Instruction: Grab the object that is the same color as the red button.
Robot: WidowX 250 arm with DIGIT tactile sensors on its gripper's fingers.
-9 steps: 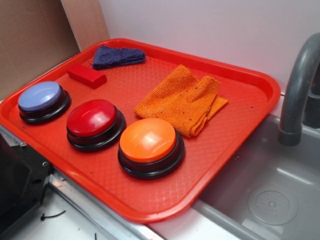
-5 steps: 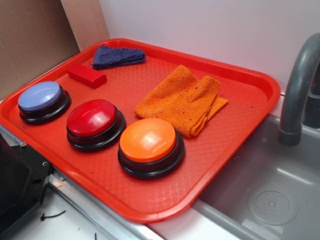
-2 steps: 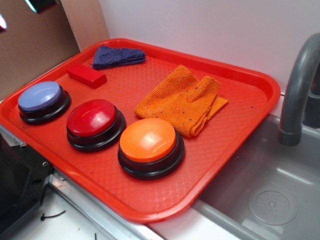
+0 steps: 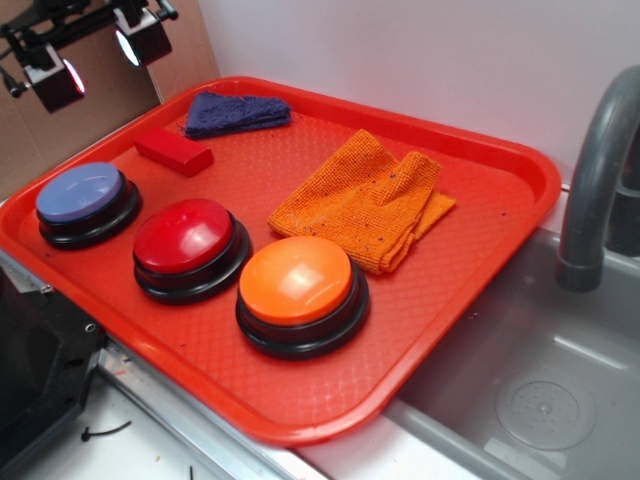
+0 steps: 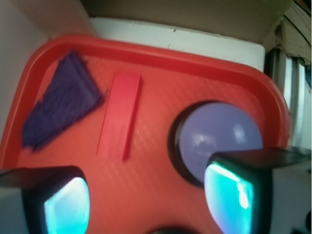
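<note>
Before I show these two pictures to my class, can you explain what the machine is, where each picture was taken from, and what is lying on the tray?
It is a small robot arm. One picture looks on from the side; its gripper hangs open at the top left, holding nothing. The other is from a camera on the wrist, looking down between the two fingers. On the red tray stand three buttons: lavender-blue button, red button and orange button. There is also an orange cloth, a dark blue cloth and a small red block, which matches the red button.
</note>
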